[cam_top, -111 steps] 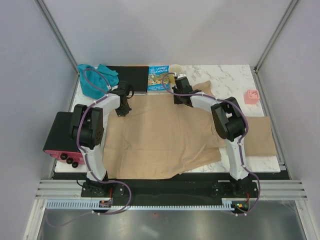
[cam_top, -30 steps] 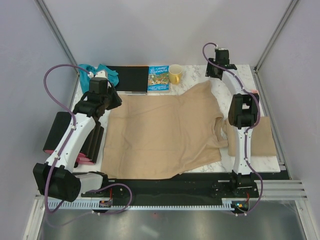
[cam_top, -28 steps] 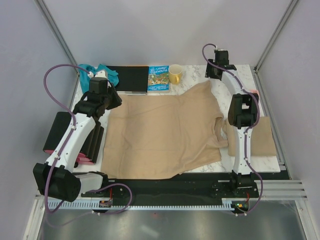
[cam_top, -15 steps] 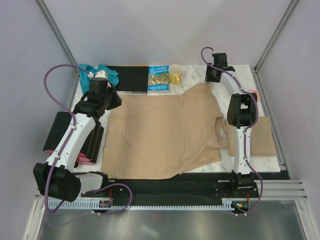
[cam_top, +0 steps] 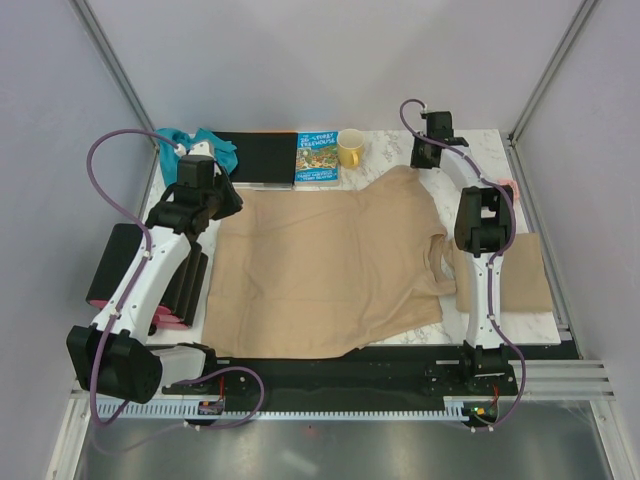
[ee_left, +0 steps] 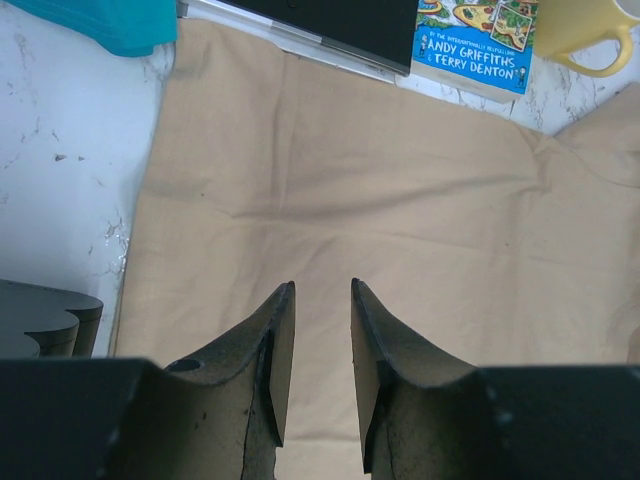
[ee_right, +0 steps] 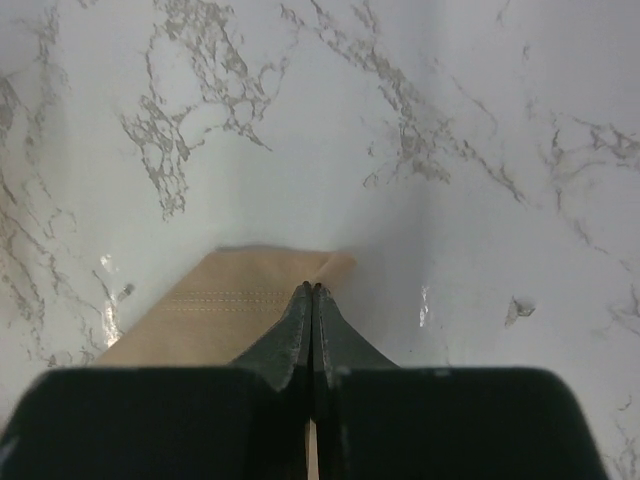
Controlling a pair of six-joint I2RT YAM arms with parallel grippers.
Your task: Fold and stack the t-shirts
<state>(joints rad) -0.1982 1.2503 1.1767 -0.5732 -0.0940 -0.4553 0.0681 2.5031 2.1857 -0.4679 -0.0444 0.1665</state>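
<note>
A large tan t-shirt (cam_top: 320,265) lies spread flat across the middle of the table. My left gripper (cam_top: 226,196) hangs open over its far left part (ee_left: 330,200), with nothing between the fingers. My right gripper (cam_top: 424,160) is stretched to the far right and shut on the corner of the shirt's sleeve (ee_right: 250,295), where the fingertips meet at the hem. A second tan t-shirt (cam_top: 522,272) lies folded at the right edge, partly behind the right arm. A teal garment (cam_top: 196,146) is bunched at the far left corner.
Along the far edge stand a black board (cam_top: 258,155), a picture book (cam_top: 318,157) and a yellow mug (cam_top: 350,148). A black and pink object (cam_top: 118,268) sits on the table's left side. A pink thing (cam_top: 507,184) peeks out behind the right arm.
The right gripper has moved right onto the sleeve corner. The left arm has risen, and the shirt has not visibly moved.
</note>
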